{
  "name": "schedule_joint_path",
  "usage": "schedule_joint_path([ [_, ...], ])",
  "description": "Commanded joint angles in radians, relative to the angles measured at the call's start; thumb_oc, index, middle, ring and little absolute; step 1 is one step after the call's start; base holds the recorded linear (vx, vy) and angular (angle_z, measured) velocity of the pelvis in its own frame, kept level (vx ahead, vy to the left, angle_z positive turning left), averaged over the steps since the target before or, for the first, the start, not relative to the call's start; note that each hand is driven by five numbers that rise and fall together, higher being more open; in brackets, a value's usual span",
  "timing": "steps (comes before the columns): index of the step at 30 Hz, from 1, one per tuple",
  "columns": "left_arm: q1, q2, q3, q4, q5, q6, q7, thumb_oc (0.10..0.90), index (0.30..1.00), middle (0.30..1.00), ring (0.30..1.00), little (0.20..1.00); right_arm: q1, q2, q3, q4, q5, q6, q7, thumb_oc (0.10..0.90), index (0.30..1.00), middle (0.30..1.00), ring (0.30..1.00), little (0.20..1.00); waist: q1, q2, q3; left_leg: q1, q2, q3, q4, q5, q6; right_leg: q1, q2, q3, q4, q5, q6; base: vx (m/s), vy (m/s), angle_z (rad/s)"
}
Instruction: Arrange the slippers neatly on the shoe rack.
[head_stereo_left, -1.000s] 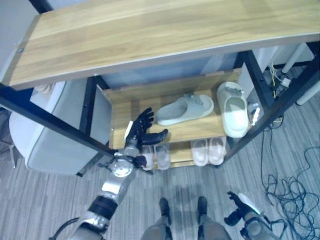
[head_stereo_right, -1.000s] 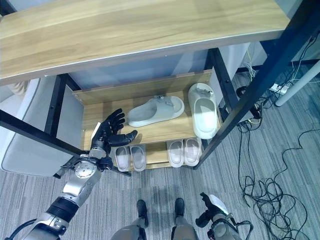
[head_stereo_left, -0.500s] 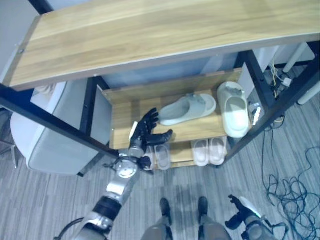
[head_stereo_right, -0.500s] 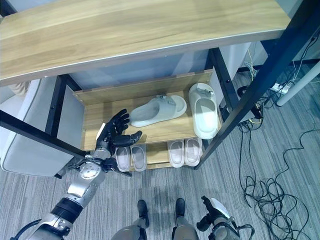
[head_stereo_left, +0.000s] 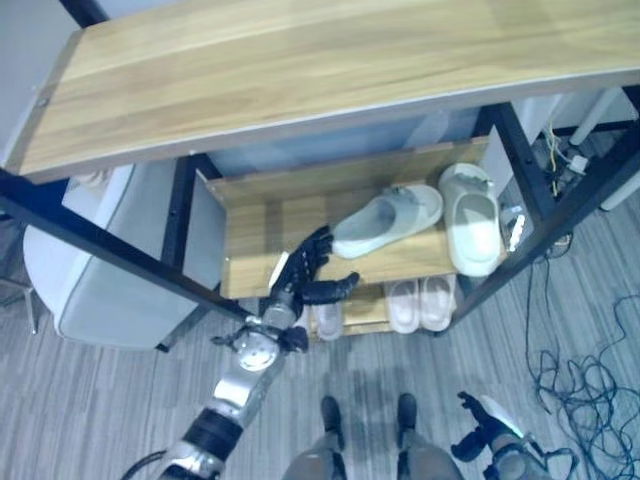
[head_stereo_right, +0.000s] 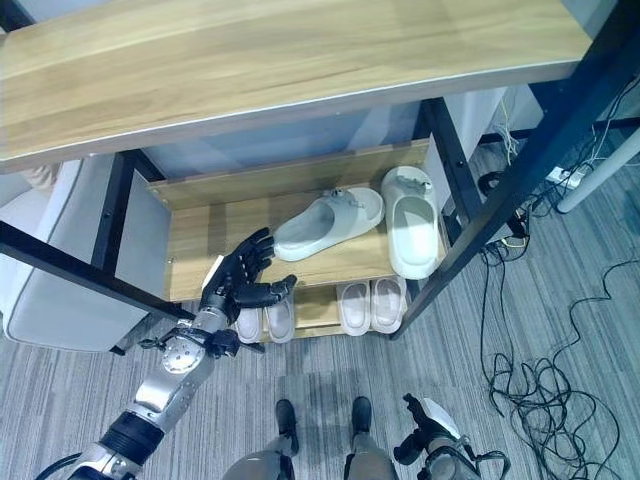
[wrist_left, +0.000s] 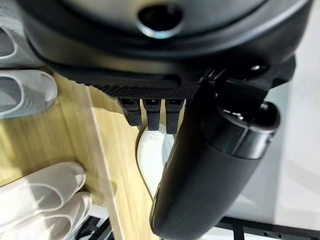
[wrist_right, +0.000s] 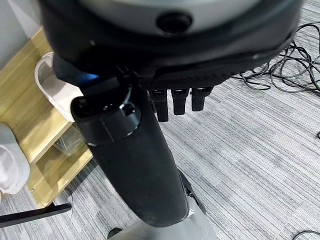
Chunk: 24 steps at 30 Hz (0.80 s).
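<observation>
Two pale green slippers lie on the rack's middle shelf (head_stereo_left: 250, 215). One slipper (head_stereo_left: 388, 220) lies askew, its toe pointing toward the other slipper (head_stereo_left: 470, 225), which lies straight at the shelf's right end. My left hand (head_stereo_left: 305, 275) is open over the shelf's front edge. Its straight fingers (wrist_left: 152, 112) reach the heel end of the askew slipper (wrist_left: 150, 160), and its thumb sticks out to the right. My right hand (head_stereo_left: 482, 428) hangs open low at the bottom right, above the floor and away from the rack.
A wide wooden top board (head_stereo_left: 320, 70) overhangs the shelves on black posts. Two pairs of white slippers (head_stereo_left: 420, 303) (head_stereo_left: 327, 318) stand on the lower shelf. A white armchair (head_stereo_left: 100, 260) stands left of the rack. Cables (head_stereo_left: 590, 380) lie on the floor at the right.
My left hand has moved right along the middle shelf toward the askew slipper. That slipper has shifted right, closer to the straight one. The right hand has stayed put.
</observation>
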Motion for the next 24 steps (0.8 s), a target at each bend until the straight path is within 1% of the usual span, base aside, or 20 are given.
schedule_joint_path([
  [1, -0.065, -0.029, -0.058, -0.049, 0.017, -0.049, -0.077, 0.8, 0.9, 0.9, 0.9, 0.9, 0.021, -0.026, -0.021, -0.06, -0.035, -0.023, -0.036, 0.8, 0.9, 0.9, 0.9, 0.9, 0.004, -0.036, -0.039, 0.049, 0.04, 0.019, -0.008, -0.04, -0.092, -0.008, -0.076, -0.041, -0.002, -0.09, 0.087, 0.0, -0.019, 0.04],
  [14, -0.057, -0.047, -0.142, -0.086, -0.012, -0.031, -0.108, 0.8, 0.9, 0.9, 0.9, 0.9, -0.003, -0.023, 0.001, -0.063, -0.035, -0.025, -0.053, 0.8, 0.9, 0.9, 0.9, 0.9, 0.005, -0.043, -0.031, 0.049, 0.037, 0.01, -0.008, -0.044, -0.088, -0.006, -0.073, -0.045, -0.002, -0.088, 0.086, 0.0, -0.003, 0.0],
  [24, -0.105, -0.072, -0.259, -0.107, -0.016, -0.012, -0.139, 0.8, 0.9, 0.9, 0.9, 0.9, -0.029, -0.014, 0.027, -0.061, -0.03, -0.025, -0.069, 0.8, 0.9, 0.9, 0.9, 0.9, -0.001, -0.043, -0.023, 0.051, 0.032, 0.007, -0.008, -0.05, -0.085, -0.006, -0.075, -0.044, -0.002, -0.085, 0.087, 0.0, -0.004, 0.02],
])
